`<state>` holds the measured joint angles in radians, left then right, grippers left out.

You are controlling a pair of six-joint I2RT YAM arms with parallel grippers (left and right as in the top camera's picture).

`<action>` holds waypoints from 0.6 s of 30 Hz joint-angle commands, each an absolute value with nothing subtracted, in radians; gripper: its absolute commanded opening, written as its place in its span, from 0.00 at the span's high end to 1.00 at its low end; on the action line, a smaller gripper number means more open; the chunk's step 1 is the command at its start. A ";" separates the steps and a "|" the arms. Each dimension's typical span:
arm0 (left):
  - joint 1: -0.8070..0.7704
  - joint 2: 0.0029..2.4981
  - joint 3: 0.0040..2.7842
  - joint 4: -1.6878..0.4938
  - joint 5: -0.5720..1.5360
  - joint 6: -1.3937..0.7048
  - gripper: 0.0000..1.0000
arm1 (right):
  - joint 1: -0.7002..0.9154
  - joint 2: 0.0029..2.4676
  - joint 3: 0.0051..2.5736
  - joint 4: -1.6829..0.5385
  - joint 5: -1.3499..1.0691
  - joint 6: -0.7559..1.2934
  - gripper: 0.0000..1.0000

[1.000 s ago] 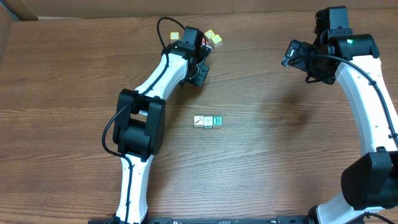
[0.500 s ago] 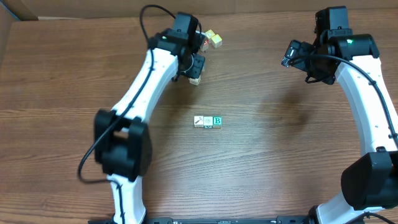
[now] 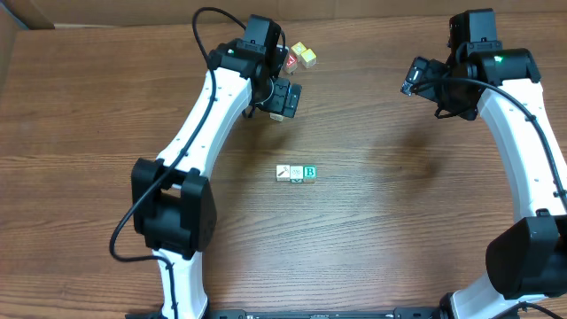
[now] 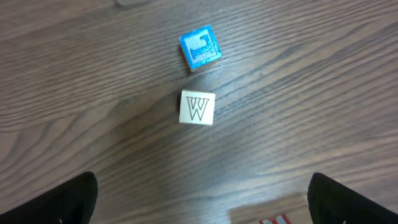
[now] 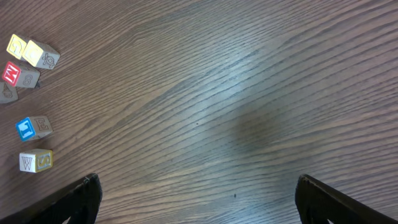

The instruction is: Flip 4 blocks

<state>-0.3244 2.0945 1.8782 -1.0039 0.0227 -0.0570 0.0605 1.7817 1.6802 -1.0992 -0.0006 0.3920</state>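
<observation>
Left pincer (image 4: 200,186) is seen with fingers (image 4: 68,199) spread wide and nothing clamped; the W block (image 4: 198,107) is set flat on the counter (image 4: 311,93) ahead of the tips, centred on the gap and untouched, with the blue-print cube (image 4: 200,46) just beyond it. Right pincer (image 5: 198,193) is likewise held apart and empty, well apart from all cubes. Three other blocks (image 3: 296,174) are lined up touching mid-counter, green B block (image 3: 309,172) at one end, diagonal-mark block (image 3: 283,173) at the other, well apart from both pincers.
</observation>
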 commanded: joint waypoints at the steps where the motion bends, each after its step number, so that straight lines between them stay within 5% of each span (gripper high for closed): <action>1: -0.320 2.121 1.885 -0.984 0.025 -0.040 0.00 | 0.060 1.769 1.682 -1.094 -0.001 0.397 0.00; 4: -0.320 2.122 1.885 -0.955 0.022 -0.022 0.02 | 0.060 1.769 1.682 -1.094 -0.001 0.397 0.00; 9: -0.322 2.122 1.885 -0.913 0.023 -0.023 0.31 | 0.060 1.769 1.682 -1.094 -0.001 0.397 0.00; 18: -0.322 2.123 1.856 -0.873 0.019 -0.025 0.32 | 0.060 1.769 1.682 -1.094 -0.001 0.397 0.00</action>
